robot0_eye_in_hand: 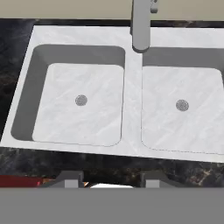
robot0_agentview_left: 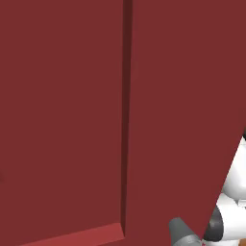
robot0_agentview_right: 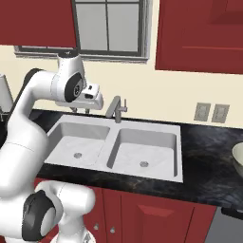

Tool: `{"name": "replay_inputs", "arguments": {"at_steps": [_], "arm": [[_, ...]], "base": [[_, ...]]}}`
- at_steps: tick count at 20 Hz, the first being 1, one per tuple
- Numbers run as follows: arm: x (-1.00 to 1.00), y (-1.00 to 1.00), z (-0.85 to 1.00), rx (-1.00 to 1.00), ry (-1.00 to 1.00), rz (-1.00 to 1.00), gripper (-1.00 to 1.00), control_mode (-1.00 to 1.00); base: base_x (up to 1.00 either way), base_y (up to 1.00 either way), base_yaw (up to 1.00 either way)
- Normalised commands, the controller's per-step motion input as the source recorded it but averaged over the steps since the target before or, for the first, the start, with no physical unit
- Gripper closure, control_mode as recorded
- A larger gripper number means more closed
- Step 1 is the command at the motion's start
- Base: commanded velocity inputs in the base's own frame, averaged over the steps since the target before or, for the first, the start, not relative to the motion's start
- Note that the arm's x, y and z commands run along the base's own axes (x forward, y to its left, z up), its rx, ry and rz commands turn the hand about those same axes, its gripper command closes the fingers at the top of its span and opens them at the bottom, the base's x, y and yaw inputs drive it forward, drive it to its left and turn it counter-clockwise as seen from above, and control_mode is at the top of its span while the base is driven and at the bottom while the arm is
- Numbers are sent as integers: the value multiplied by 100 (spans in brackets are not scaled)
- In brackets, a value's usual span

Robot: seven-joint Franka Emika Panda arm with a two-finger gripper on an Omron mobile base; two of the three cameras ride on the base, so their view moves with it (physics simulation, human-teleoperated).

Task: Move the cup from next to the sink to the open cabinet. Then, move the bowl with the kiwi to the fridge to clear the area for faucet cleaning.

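— Where's it got to? I see the arm bent high at the upper left of the right base view, the gripper (robot0_agentview_right: 81,110) hanging above the left part of the sink (robot0_agentview_right: 114,166).

— Yes, and from the hand view it looks straight down into the two basins, with the faucet (robot0_eye_in_hand: 141,26) at the top centre. No cup anywhere I can spot. The bowl (robot0_agentview_right: 238,159) just peeps in at the right edge of the right base view, sitting on the black desk (robot0_agentview_right: 209,161) well apart from the hand. Can't see inside it, so I can't say whether the kiwi is there.

— Are the fingers (robot0_eye_in_hand: 70,179) holding anything?

— Can't tell. Only their stubs show at the bottom of the hand view, with a gap between them, and there's a bit of orange and white down there too small to name.

— So what should it do?

— I'd guess the bowl is next. Swing right, clear of the faucet, come down over the near rim and pinch the wall, keeping the bowl level.

— And the left base view?

— A dark red cabinet door (robot0_agentview_left: 62,120), close up.

— Any labels or writing?

— None readable; the two wall plates (robot0_agentview_right: 211,112) are blank.
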Motion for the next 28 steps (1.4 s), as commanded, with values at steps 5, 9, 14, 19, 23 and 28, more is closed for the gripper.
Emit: {"name": "replay_inputs", "arguments": {"at_steps": [5, 9, 14, 19, 23, 28], "arm": [[-52, -5, -9, 0, 0, -4, -100, -100], [-21, -9, -5, 1, 0, -3, -100, 100], [0, 0, 0, 0, 0, 0, -100, 100], [0, 0, 0, 0, 0, 0, -100, 100], [0, 0, 0, 0, 0, 0, -100, 100], [0, 0, 0, 0, 0, 0, -100, 100]], "base": [[0, 0, 0], [-58, -69, -11], [-15, -100, -21], [8, -100, -22], [47, -100, -16], [69, -92, -4]]}}
